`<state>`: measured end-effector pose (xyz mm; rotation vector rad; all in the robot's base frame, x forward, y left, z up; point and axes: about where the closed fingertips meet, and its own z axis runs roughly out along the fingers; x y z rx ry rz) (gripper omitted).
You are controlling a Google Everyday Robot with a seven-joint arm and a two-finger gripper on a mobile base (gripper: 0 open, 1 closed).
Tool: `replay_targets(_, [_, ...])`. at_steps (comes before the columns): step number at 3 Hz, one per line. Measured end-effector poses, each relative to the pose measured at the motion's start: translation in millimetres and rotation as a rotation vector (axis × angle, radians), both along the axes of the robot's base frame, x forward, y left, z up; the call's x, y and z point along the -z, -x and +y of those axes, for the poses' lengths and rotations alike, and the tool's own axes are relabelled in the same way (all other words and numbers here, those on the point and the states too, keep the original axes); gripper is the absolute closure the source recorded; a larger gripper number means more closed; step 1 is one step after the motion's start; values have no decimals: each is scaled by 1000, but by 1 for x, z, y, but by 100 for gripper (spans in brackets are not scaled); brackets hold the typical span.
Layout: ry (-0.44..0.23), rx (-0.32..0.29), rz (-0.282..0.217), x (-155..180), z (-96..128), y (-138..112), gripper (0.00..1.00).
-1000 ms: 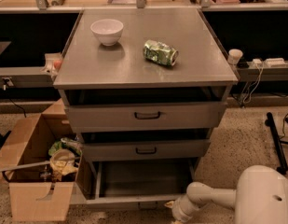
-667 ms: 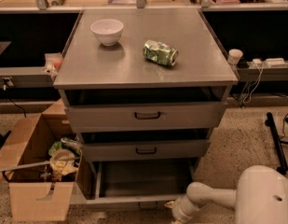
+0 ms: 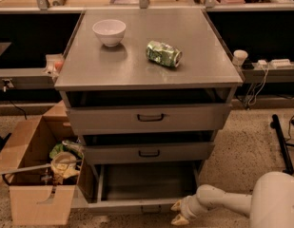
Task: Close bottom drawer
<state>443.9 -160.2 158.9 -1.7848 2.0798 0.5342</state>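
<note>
The bottom drawer (image 3: 149,182) of the grey metal cabinet stands pulled out, its wide flat tray showing and its slim front (image 3: 137,206) near the frame's lower edge. My gripper (image 3: 177,213) is at the end of the white arm, low at the drawer front's right end, just in front of it. Its two pale fingertips (image 3: 178,219) stand apart, and nothing is between them. The middle drawer (image 3: 149,153) and the top drawer (image 3: 149,118) above are each slightly out.
A white bowl (image 3: 109,31) and a crushed green can (image 3: 163,53) lie on the cabinet top (image 3: 137,70). An open cardboard box (image 3: 39,175) full of rubbish stands at the left of the drawer. A black stand leg (image 3: 281,141) lies on the floor at right.
</note>
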Motion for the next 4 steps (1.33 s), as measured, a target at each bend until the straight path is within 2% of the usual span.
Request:
replay_targets(1, [-32, 70, -62, -2, -8, -24, 71])
replay_targets(2, [-39, 83, -78, -2, -9, -29, 94])
replay_targets(3, [-48, 103, -113, -4, -8, -44, 100])
replay_targets(4, [-53, 109, -126, -6, -8, -49, 100])
